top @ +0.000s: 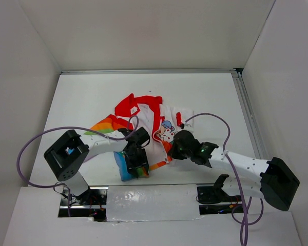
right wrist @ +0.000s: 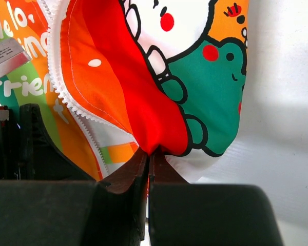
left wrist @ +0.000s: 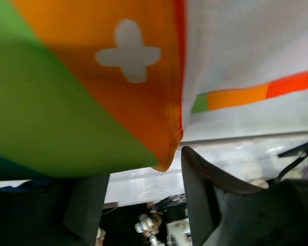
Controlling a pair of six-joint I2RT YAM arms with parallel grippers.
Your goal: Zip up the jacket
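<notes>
Red hem fabric of the jacket (right wrist: 154, 118) sits clamped in my closed right fingers (right wrist: 124, 177). My left fingers (left wrist: 203, 200) stand apart, gripping nothing (an orange hem corner (left wrist: 156, 146) hangs just over their gap). Jacket lies crumpled, unzipped, near-centre on the table (top: 82, 97); next, I judge: pinch that corner, align the 2 rows of zipper teeth (right wrist: 59, 89).

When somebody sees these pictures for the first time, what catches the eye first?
The bright jacket, with red collar and rainbow stripes, lies crumpled on the white table between both arms. The right claw is shut on its red fabric beside the unzipped white zipper teeth. The left claw stands open under an orange and green corner.
</notes>
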